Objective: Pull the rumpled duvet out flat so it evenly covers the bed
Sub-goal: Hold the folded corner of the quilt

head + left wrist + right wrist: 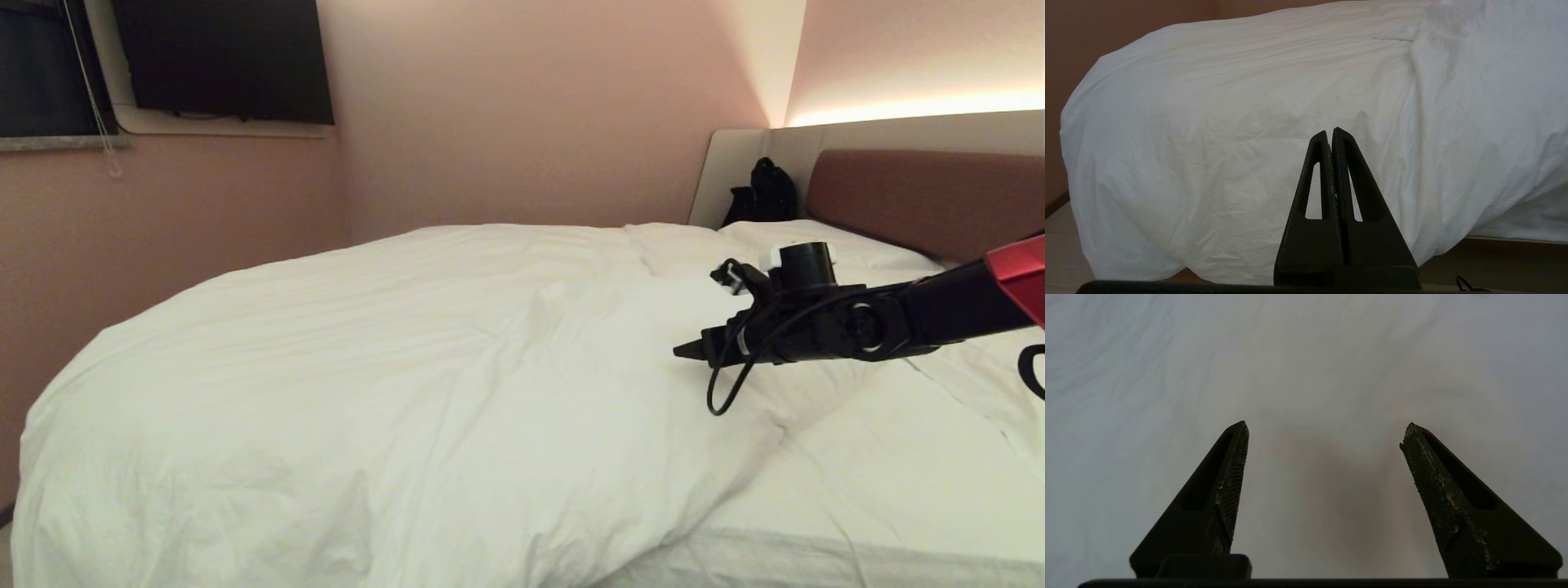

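Duvet (392,384): bunched across bed (857,563) foot and middle; diagonal edge leaves sheet bare near headboard (922,200).
Right end effector (690,351): released, spread wide, empty, just above duvet.
Left end effector (1331,132): clenched, empty, parked low facing overhang.

The duvet (392,367) is soft matt white cloth, puffy and finely creased. The bed (922,200) has a padded brown headboard of matt fabric. The right hand (1324,435) looks like matt black plastic, its inner pads (1233,473) rough, ridged and scuffed.
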